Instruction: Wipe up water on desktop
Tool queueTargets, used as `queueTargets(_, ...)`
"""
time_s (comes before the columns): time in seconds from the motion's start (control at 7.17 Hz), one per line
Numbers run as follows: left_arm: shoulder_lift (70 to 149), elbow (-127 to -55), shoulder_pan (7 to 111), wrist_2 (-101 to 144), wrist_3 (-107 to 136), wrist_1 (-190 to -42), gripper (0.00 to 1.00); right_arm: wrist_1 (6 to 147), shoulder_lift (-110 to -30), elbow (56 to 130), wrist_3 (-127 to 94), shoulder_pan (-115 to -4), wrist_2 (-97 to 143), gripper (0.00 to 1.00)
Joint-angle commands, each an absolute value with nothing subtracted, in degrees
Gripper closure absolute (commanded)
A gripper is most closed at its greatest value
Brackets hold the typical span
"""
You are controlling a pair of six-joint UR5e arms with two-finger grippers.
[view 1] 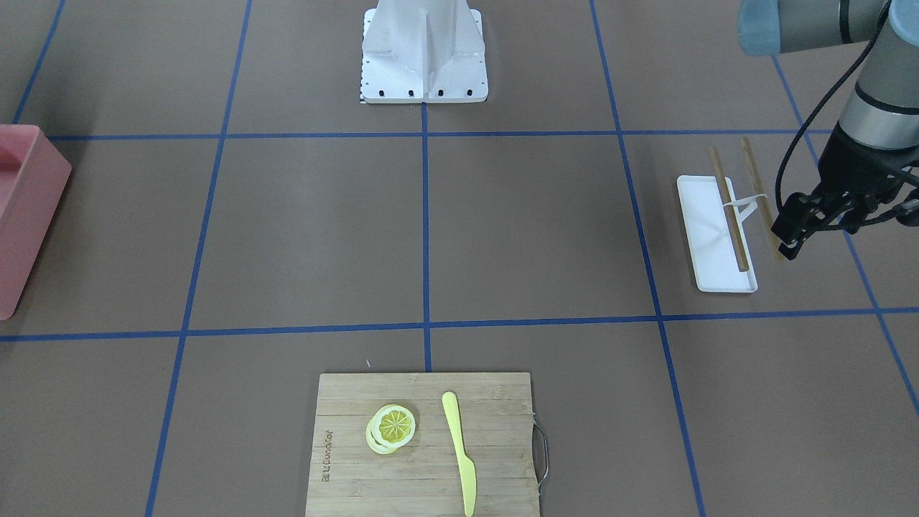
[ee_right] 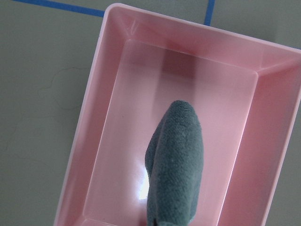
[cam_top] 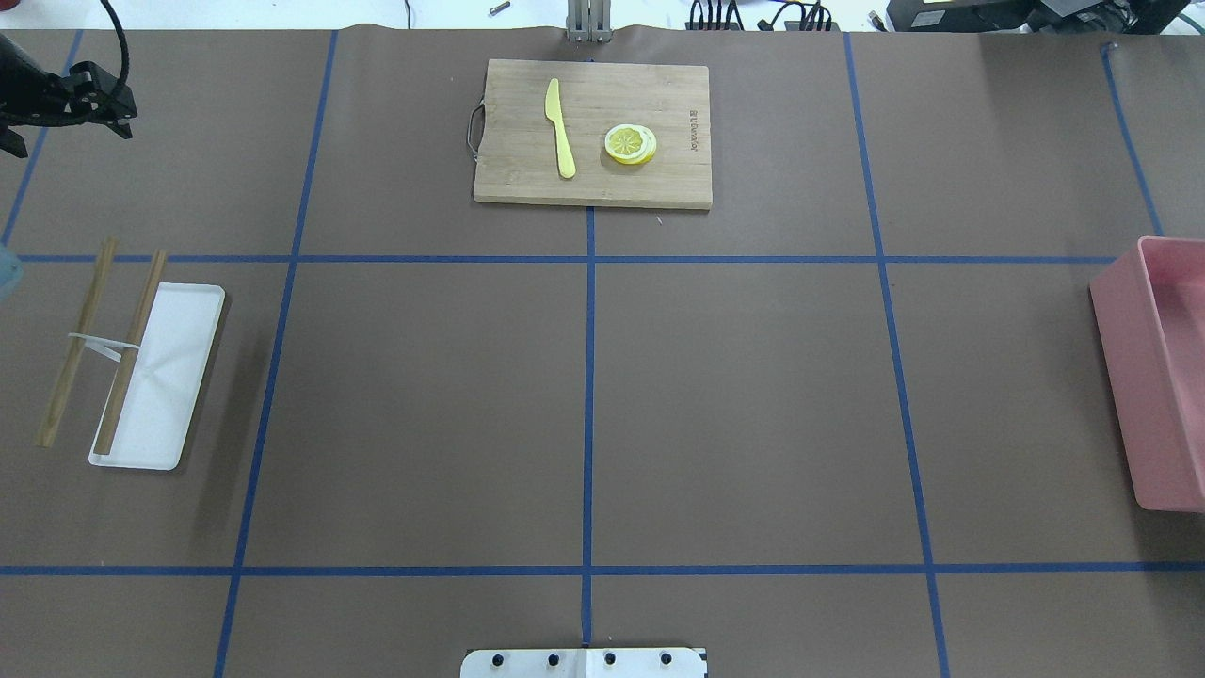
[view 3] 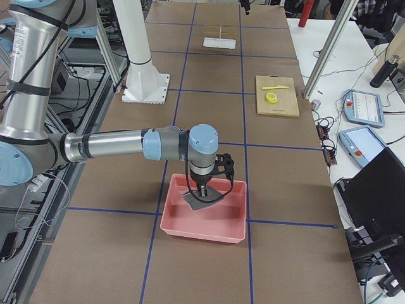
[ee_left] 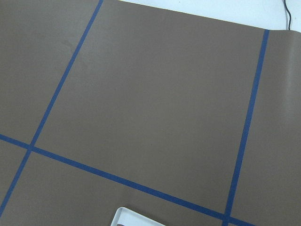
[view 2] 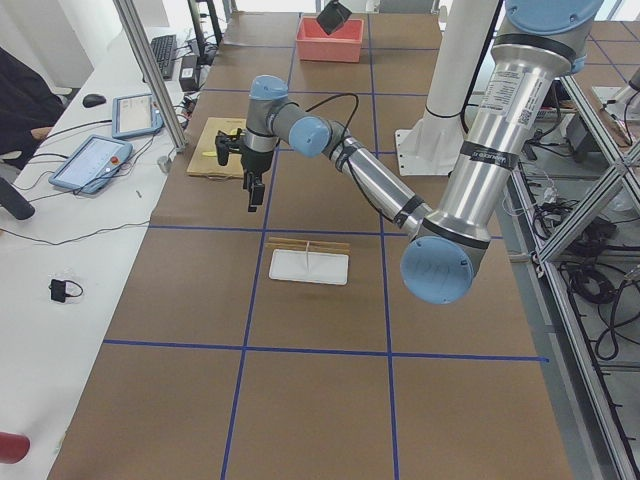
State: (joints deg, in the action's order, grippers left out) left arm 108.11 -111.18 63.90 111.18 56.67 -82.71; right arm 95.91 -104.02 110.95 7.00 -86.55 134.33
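The desktop point(cam_top: 734, 395) is a matte brown surface with a blue tape grid; I see no clear water on it. My right gripper point(view 3: 202, 185) hangs over a pink bin point(view 3: 202, 231) and holds up a grey cloth point(ee_right: 178, 160). The cloth rises in a pinched fold above the bin floor; the fingers are out of the right wrist view. My left gripper point(view 1: 787, 244) hovers open and empty above the desktop, just beyond the white tray point(view 1: 707, 237). It also shows in the overhead view point(cam_top: 120, 105).
Two wooden sticks point(cam_top: 127, 358) joined by a white band lie across the tray's edge point(cam_top: 184, 377). A bamboo cutting board point(cam_top: 593, 184) at the far middle holds a yellow knife point(cam_top: 560, 127) and lemon slices point(cam_top: 630, 144). The pink bin point(cam_top: 1144, 377) sits at the right edge.
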Motion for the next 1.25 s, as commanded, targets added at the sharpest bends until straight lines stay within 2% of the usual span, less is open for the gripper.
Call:
queueTargets(0.0,107.9,-111.6,64.1,111.4,56.4,-82.7,0.01,95.2,-103.7,108.3,6.5,-86.6,134.7,0.00)
queueTargets(0.28,107.5,-112.2,66.0,111.4,53.7,-82.0,0.01,92.7,-103.3,107.8,7.2,-87.4,134.0,0.00)
queueTargets(0.56,101.8,-112.5,71.9,114.0,40.3,-82.0,0.01,92.8,-103.1,107.1,6.7,-87.9,133.9,0.00)
queueTargets(0.84,91.9,-112.7,81.4,125.8,23.0,-85.7,0.01,92.9,-103.0,104.9,6.2,-88.2,134.0,0.00)
queueTargets(1.12,80.5,-109.1,83.9,126.2,10.5,-96.9,0.01,93.3,-102.8,104.9,4.8,-88.2,134.3,0.00)
